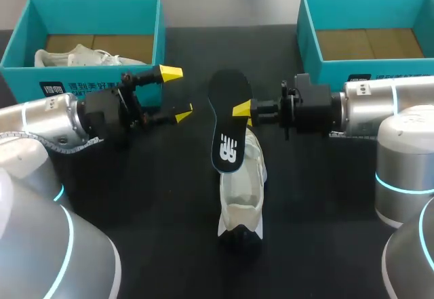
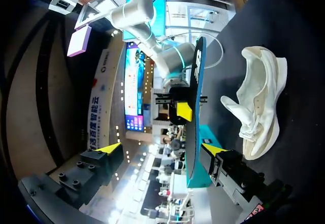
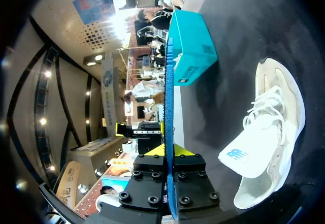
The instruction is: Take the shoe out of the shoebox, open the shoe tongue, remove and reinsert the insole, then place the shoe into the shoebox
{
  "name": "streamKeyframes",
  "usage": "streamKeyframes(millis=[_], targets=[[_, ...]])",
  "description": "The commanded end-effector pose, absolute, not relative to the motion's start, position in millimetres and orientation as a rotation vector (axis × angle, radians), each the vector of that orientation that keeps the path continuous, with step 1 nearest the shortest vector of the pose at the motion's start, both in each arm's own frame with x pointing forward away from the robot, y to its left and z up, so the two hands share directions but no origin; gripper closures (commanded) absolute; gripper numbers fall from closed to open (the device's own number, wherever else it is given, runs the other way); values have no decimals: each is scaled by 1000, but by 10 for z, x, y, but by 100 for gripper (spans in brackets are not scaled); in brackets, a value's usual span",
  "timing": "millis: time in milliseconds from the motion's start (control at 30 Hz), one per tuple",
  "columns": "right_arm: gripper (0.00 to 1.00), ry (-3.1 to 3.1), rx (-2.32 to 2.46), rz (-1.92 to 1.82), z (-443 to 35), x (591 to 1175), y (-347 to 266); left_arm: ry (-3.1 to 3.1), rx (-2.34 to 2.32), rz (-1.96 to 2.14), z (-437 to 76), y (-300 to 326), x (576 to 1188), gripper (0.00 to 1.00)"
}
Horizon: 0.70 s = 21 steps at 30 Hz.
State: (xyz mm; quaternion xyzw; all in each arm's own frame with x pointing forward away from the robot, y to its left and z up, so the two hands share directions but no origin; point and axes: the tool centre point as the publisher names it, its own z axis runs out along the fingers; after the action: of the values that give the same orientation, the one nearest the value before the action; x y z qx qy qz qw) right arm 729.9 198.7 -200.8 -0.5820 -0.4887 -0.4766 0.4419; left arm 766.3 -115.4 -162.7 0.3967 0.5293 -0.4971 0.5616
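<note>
Head view: right gripper [image 1: 243, 109] clamped on the dark insole [image 1: 227, 133] by its edge, holding it over the white shoe [image 1: 243, 190] on the bench [image 1: 156, 197] (likely ready for reinsertion); left gripper [image 1: 178, 95] hovers beside it, fingers apart.

**Dark table** [image 1: 169, 231]: a matte black top that is spanning the whole work area and is bearing everything listed below.

**Second teal box** [image 1: 95, 17]: an open, lidless carton that is sitting at the table's far left in the head view, with one long wall facing the near edge (a black label is showing on that wall).

**Brown cardboard liner** [image 1: 102, 43]: a flat sheet that is covering the floor of this box.

**Spare white shoe** [image 1: 88, 57]: a laced trainer that is lying inside the box on the liner, close against the front wall.
</note>
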Motion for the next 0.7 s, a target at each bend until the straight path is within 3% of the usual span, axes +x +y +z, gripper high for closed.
streamKeyframes(millis=[33, 333, 433, 500, 633, 700], targets=[[100, -1215, -1449, -1178, -1999, 7297, 1995, 1307, 975, -1135, -1745, -1223, 7709, 0], [100, -1215, -1449, -1178, -1999, 7297, 1995, 1359, 1076, -1150, -1896, -1451, 7826, 0], [100, -1215, -1449, -1178, -1999, 7297, 1995, 1358, 1101, -1157, -1926, -1517, 7852, 7], [100, -1215, -1449, -1178, -1999, 7297, 1995, 1353, 1114, -1160, -1956, -1569, 7869, 19], [100, -1215, -1449, -1178, -1999, 7297, 1995, 1341, 1141, -1175, -2043, -1713, 7904, 21], [100, -1215, -1449, -1178, -1999, 7297, 1995, 1338, 1152, -1181, -2088, -1791, 7921, 30]])
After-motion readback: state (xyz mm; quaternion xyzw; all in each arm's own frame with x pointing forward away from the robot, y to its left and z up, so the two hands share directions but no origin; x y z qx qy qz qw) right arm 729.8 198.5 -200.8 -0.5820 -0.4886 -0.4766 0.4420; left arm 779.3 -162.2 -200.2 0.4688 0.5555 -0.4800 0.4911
